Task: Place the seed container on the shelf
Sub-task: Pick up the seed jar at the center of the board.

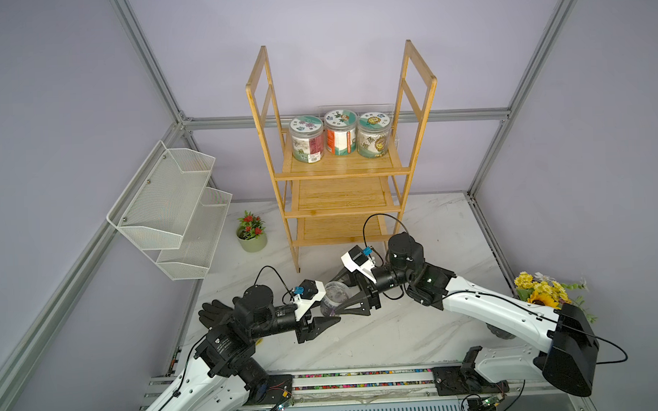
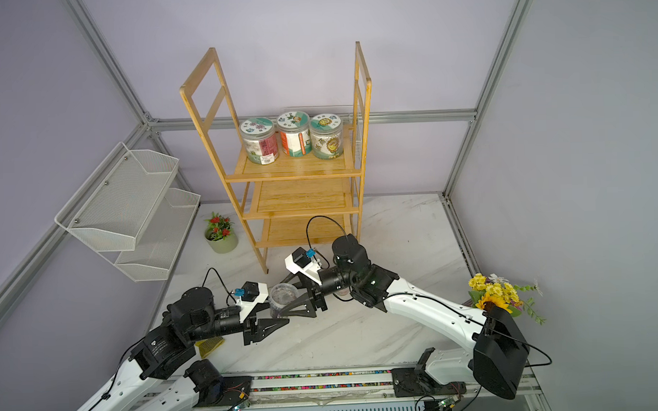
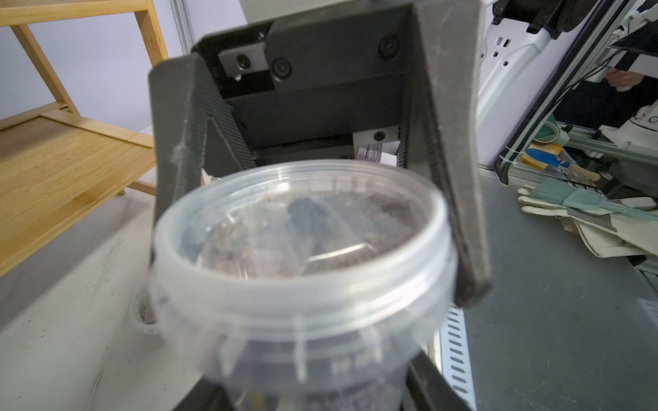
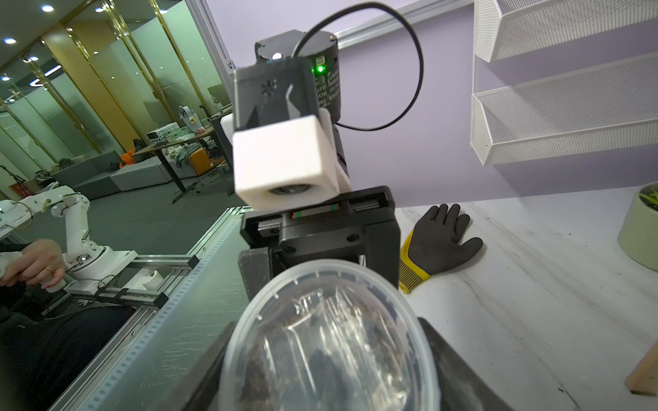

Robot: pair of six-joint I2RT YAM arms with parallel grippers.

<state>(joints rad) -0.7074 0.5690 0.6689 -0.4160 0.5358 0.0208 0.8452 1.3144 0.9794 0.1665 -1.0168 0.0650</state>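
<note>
The seed container (image 1: 334,296), a clear plastic tub with a clear lid and dark contents, hangs just above the marble table between both arms, in front of the shelf (image 1: 341,173). My left gripper (image 1: 326,305) is shut on its lower body; its fingers (image 3: 427,388) show beside the tub (image 3: 302,249). My right gripper (image 1: 337,293) comes from the opposite side, and its fingers (image 3: 459,213) press the tub's rim. In the right wrist view the tub (image 4: 327,338) fills the gap between the pads (image 4: 459,370). The bamboo shelf (image 2: 292,175) stands behind.
Three labelled jars (image 1: 340,132) stand on the shelf's top tier; the two lower tiers are bare. A white wire basket (image 1: 169,204) hangs on the left wall. A potted plant (image 1: 251,233), a black glove (image 4: 441,238) and yellow flowers (image 1: 541,289) sit around.
</note>
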